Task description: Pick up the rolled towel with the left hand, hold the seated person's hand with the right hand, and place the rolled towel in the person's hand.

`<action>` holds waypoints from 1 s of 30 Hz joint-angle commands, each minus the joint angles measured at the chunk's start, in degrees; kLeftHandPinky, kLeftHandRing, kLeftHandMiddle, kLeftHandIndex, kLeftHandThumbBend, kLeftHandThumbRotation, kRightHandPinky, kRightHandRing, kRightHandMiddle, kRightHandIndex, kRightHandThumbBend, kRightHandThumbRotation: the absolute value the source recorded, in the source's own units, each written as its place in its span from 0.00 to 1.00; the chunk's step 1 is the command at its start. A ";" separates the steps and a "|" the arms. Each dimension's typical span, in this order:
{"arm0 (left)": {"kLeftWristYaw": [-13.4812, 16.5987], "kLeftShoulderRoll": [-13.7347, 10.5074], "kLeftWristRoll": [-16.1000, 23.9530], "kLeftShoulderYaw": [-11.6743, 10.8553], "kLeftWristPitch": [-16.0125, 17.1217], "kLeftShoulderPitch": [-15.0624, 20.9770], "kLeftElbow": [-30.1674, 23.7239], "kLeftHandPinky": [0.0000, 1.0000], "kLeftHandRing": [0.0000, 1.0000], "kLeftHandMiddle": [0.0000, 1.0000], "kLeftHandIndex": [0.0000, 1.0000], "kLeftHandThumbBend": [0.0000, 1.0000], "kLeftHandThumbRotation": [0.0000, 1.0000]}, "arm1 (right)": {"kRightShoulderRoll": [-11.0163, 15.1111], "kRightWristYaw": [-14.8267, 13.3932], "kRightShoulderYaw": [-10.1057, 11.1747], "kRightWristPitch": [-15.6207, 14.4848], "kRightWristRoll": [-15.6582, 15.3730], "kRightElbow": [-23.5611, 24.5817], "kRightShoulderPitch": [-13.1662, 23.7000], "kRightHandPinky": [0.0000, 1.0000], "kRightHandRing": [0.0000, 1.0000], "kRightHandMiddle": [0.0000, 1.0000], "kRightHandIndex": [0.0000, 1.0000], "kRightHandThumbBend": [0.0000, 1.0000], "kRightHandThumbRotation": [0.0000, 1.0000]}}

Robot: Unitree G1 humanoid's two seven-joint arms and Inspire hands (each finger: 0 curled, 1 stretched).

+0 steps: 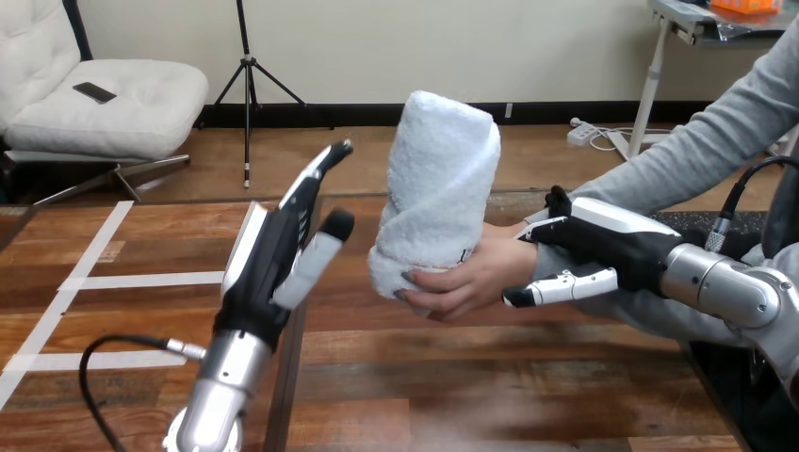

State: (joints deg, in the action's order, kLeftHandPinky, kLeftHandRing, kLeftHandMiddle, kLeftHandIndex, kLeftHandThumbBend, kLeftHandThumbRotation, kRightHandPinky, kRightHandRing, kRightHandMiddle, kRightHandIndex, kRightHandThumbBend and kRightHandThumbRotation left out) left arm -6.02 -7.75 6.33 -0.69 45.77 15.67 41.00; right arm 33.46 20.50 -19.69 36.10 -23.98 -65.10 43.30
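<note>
A white rolled towel (441, 188) stands upright in the person's hand (471, 278), whose fingers wrap round its lower end. My left hand (278, 250) is raised just left of the towel, apart from it, its fingers straight and open, holding nothing. My right hand (603, 250) comes in from the right and sits at the person's wrist, with fingers above it and the thumb below it, held open, not gripping it.
The wooden table (471, 377) spreads below both arms, with white tape lines (141, 280) on its left part. The person's grey sleeve (697, 141) reaches in from the upper right.
</note>
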 commanded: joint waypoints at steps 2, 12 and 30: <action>-0.28 -0.28 -0.86 0.43 -0.11 -1.04 -7.18 1.00 0.99 0.96 0.92 1.00 1.00 | -0.79 0.20 1.37 0.75 1.19 3.23 1.04 0.72 0.81 0.82 0.83 1.00 0.86; 0.56 0.13 -1.89 -0.42 -1.25 -7.00 -13.59 1.00 0.97 0.95 0.92 1.00 1.00 | -0.99 -0.05 2.72 0.55 2.98 4.49 -0.29 0.73 0.82 0.83 0.83 1.00 0.89; -1.71 0.04 -6.89 -0.36 -1.11 -16.31 -20.16 0.98 0.97 0.95 0.92 0.96 1.00 | -1.23 -3.44 5.81 1.35 6.02 7.95 -3.70 0.72 0.81 0.82 0.83 1.00 0.95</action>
State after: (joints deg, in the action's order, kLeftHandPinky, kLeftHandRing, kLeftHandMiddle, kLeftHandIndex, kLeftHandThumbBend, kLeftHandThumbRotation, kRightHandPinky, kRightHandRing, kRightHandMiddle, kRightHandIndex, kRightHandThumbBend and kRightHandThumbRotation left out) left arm -7.22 -7.60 0.48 -0.86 44.47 0.18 24.61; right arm 33.31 19.58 -16.85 36.21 -20.12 -60.06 39.24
